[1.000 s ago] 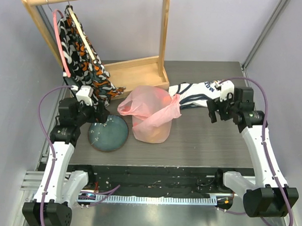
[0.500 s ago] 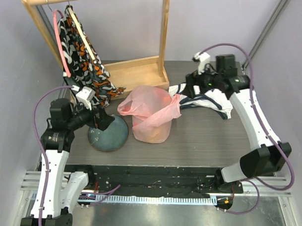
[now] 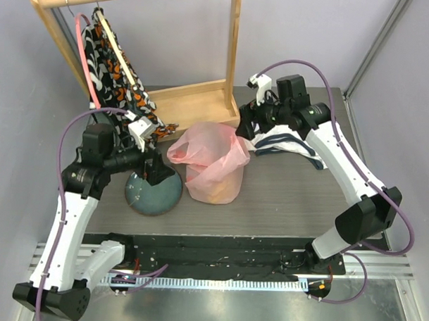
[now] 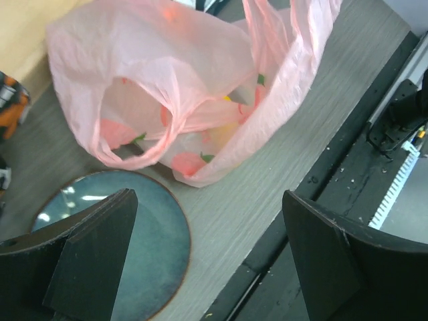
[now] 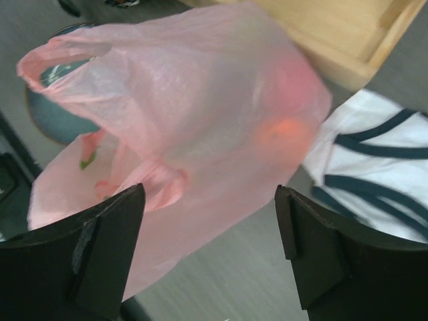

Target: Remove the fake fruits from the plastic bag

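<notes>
Upright at mid-table: thin, crinkly, translucent pink plastic carrier bag (image 3: 213, 164), loop handles slumped over its mouth. Inside the bag, small fake plastic fruits (image 5: 284, 130), visible as orange and yellow blurs through the film and partly through the bag's openings. Just left of the bag, round dark blue-green glazed plate (image 3: 153, 195). Left of the bag, over that plate, left gripper (image 3: 153, 171), jaws wide apart, gripping nothing. At the bag's far right, near its rim, right gripper (image 3: 245, 126), jaws likewise spread and empty. Right of the bag, crumpled white-and-navy printed cloth (image 3: 294, 143); behind the bag, light wooden garment rack (image 3: 197, 103).
</notes>
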`<action>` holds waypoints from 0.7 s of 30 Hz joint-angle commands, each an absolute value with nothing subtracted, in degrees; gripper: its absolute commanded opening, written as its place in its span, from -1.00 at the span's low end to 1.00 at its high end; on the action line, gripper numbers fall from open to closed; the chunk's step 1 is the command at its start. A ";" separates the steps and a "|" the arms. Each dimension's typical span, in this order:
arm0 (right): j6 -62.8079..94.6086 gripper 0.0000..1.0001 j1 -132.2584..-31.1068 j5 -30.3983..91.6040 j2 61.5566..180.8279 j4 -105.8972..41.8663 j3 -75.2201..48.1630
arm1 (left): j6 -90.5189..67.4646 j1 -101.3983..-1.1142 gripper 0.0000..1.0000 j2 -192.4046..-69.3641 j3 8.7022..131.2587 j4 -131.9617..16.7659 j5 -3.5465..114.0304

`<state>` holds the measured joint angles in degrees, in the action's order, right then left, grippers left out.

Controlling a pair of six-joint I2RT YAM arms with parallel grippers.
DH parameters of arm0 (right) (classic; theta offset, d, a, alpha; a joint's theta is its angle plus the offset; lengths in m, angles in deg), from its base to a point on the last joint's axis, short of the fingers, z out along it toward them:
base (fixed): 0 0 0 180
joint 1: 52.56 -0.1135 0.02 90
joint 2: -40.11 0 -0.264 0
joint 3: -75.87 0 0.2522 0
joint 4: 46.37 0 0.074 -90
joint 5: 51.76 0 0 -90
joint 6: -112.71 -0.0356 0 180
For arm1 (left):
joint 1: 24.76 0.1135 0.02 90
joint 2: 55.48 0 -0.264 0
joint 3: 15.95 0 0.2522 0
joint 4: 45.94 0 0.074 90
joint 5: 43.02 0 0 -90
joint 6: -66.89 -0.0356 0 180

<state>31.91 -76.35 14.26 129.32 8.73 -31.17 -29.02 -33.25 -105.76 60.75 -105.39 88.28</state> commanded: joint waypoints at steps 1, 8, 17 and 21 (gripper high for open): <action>26.77 0.68 -77.60 1.64 124.23 10.45 -26.23 | -32.51 -34.16 0.90 -106.19 67.24 -108.83 86.18; 24.81 0.43 -85.42 -17.56 124.75 9.04 -22.09 | -25.76 -34.25 0.92 -102.68 61.72 -101.83 90.48; 43.54 0.88 -86.50 -0.19 120.98 18.90 -24.72 | -11.43 -38.29 0.92 -105.92 58.10 -91.78 85.77; 49.69 0.89 -84.55 7.73 123.59 15.39 -30.87 | -8.69 -38.29 0.92 -104.26 58.37 -93.09 77.04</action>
<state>41.35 -86.05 -2.36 124.34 18.74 -23.67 -13.46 -38.12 -106.63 57.34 -96.00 84.28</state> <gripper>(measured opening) 0.946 0.960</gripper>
